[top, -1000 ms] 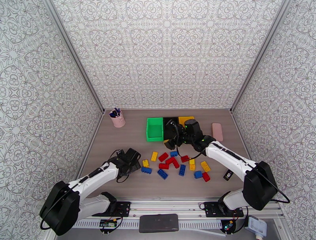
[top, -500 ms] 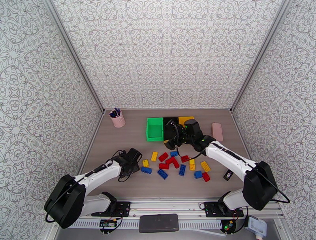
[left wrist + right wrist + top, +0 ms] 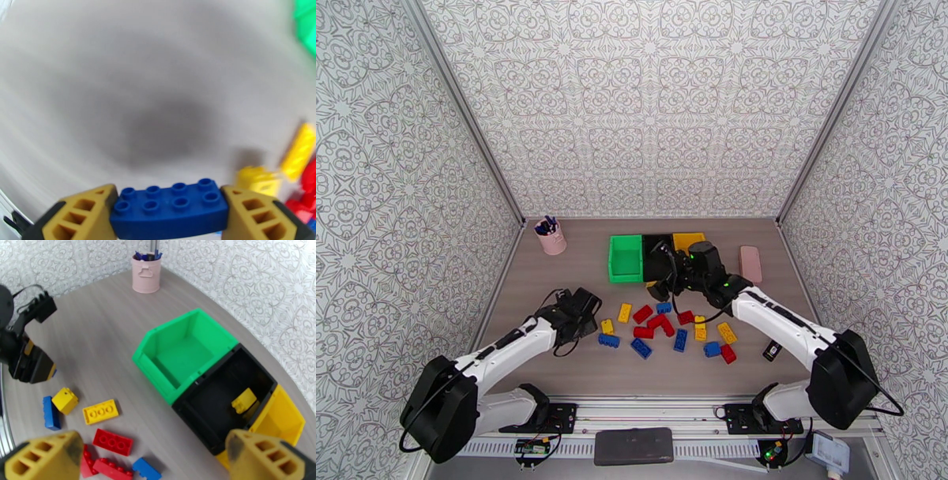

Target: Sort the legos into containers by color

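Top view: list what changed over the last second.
The left end effector closed on a blue brick and shifted slightly up-frame. The right end effector drifted slightly right, staying open. Bins and loose bricks stayed put.

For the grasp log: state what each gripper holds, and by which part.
Left gripper: blue lego, fingers on its two short ends. Right gripper: open, holding nothing.
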